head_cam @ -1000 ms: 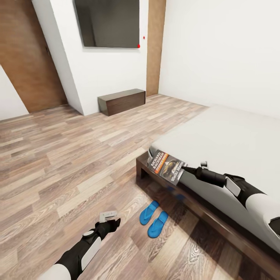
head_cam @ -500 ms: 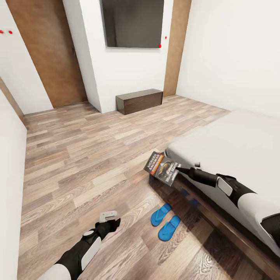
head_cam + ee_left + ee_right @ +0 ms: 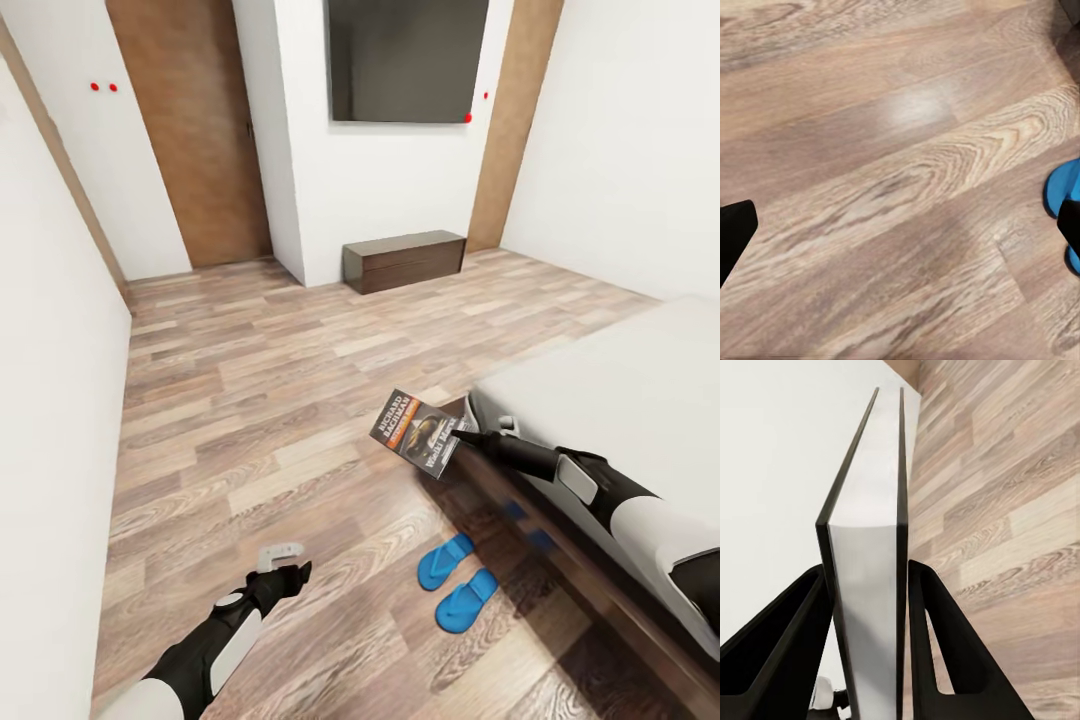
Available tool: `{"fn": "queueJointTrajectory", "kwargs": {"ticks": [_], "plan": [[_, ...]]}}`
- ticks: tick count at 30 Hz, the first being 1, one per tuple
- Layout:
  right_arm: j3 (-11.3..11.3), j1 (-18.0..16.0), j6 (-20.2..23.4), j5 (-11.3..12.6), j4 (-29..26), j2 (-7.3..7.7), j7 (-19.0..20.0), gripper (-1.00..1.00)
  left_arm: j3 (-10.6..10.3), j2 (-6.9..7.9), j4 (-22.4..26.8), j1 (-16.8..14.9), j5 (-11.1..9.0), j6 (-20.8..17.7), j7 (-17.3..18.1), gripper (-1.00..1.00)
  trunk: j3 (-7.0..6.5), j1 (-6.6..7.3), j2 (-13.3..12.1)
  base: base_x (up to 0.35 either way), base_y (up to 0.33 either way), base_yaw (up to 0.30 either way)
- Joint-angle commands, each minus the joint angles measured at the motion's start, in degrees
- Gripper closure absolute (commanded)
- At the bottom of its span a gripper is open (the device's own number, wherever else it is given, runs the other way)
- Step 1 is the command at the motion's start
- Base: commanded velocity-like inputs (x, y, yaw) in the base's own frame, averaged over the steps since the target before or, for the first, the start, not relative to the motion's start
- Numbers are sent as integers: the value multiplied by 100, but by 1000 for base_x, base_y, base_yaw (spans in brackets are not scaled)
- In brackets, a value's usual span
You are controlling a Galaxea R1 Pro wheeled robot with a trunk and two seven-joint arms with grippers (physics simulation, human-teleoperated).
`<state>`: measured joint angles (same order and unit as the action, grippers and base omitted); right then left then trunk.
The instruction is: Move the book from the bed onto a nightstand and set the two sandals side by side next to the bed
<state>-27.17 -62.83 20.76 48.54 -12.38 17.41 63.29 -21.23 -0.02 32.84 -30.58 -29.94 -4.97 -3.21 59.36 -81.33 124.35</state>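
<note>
Your right gripper (image 3: 462, 436) is clamped on the book (image 3: 420, 432); in the right wrist view its two black fingers (image 3: 937, 645) press both covers, with the white page edge of the book (image 3: 870, 585) between them. In the head view the book hangs in the air off the corner of the bed (image 3: 620, 390), cover facing up, over the wood floor (image 3: 250, 400). At about 6 o'clock from the book the two sandals (image 3: 458, 580) lie on the floor side by side, just beside the bed's dark frame. Your left gripper (image 3: 280, 562) hovers low over the floor at about 9 o'clock from the sandals, well apart from them; its fingers look spread with nothing between them, though the head view is too small to be sure. In the left wrist view a blue sandal (image 3: 1061, 196) shows at the frame's edge. Far off at 12 o'clock a dark bench (image 3: 404, 261) stands against the white wall, under a dark wall panel (image 3: 408, 60)
</note>
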Motion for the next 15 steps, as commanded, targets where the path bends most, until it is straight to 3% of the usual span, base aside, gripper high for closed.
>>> {"fn": "queueJointTrajectory", "kwargs": {"ticks": [1, 7, 12, 15], "plan": [[28, -1, -4, 13, 7, -1, -18, 100, -2, -12, 1, 0, 7, 2, -6, -100, 0, 0, 0, 0, 0, 279], [23, 6, -55, 16, 250, -3, -344, 100, 8, -25, 74, 0, -1, 12, 1, -100, 10, 0, 0, 0, 0, 276], [-8, 7, -582, 23, 679, -9, -447, 100, 13, -57, 494, -7, 7, 31, -15, -100, 18, 0, 0, 0, 0, 273], [-208, 7, -719, 25, 774, -5, -418, 100, 22, -64, 951, -9, 17, 42, -16, -100, 19, 0, 0, 0, 0, 273]]}}
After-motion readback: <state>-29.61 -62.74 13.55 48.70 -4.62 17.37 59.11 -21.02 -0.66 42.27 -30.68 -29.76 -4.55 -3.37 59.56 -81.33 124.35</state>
